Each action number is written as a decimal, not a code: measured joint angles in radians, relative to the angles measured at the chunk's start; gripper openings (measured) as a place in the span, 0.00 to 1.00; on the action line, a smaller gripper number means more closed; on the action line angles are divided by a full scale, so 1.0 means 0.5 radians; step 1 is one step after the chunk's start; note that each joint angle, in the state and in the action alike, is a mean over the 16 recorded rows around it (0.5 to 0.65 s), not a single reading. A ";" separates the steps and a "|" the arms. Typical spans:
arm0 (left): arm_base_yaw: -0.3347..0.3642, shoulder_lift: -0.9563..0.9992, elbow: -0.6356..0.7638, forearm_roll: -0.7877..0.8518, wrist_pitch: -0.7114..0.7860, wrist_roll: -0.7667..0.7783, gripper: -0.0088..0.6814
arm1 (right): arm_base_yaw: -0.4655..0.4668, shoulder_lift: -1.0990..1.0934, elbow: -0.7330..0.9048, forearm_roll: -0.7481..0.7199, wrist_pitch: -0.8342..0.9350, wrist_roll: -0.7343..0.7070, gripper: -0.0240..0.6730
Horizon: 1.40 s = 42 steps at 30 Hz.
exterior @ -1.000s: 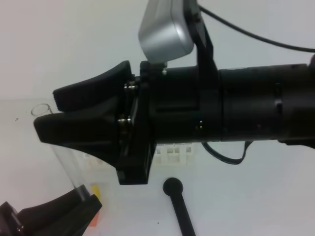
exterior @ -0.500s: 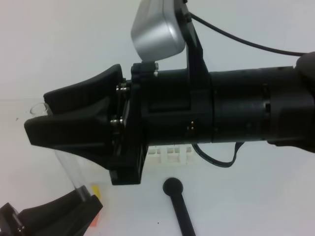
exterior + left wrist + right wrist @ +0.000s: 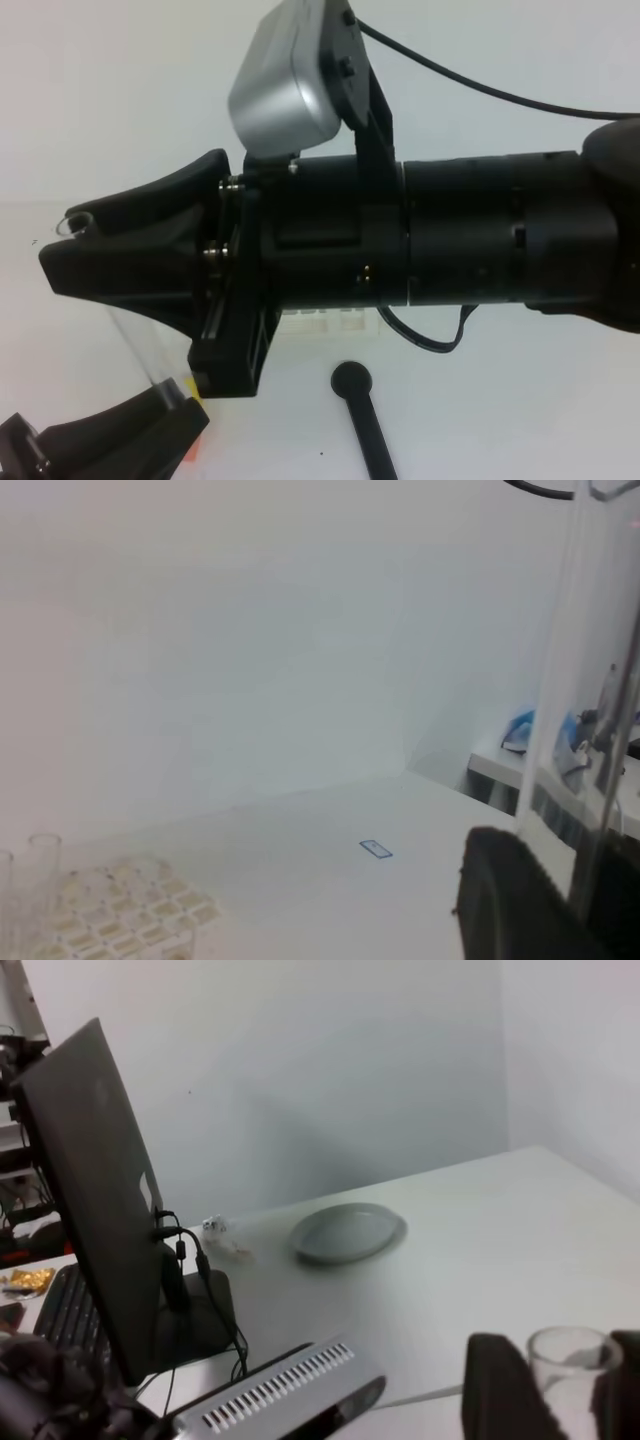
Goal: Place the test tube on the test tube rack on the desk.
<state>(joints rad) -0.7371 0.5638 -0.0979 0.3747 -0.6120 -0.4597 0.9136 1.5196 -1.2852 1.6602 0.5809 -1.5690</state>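
At left of the high view, my left claw (image 3: 165,405) pinches the test tube (image 3: 135,335) by its lower end while the right claw (image 3: 80,250) grips its mouth, a handover aloft. The test tube rack (image 3: 330,322) waits mid-frame on the desk (image 3: 520,400), mostly hidden behind the arm.

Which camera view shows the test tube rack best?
The left wrist view: the test tube rack shows its grid of holes unobstructed. The exterior high view shows only a strip under the arm; the right wrist view shows none.
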 joint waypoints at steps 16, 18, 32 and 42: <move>0.000 0.000 0.000 -0.004 0.102 -0.009 0.14 | 0.005 0.057 -0.018 -0.008 -0.031 -0.103 0.23; 0.000 -0.001 0.000 -0.008 0.119 -0.014 0.20 | 0.005 0.059 -0.018 -0.010 -0.029 -0.106 0.23; 0.000 -0.165 -0.160 0.096 0.585 -0.042 0.40 | 0.010 0.058 -0.019 0.007 -0.112 -0.237 0.22; 0.000 -0.639 -0.282 0.212 1.315 -0.108 0.11 | 0.011 0.021 -0.019 0.033 -0.453 -0.416 0.22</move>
<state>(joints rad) -0.7371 0.2445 -0.2391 0.4808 0.0454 -0.5138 0.9192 1.5302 -1.2947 1.6768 0.3544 -1.7768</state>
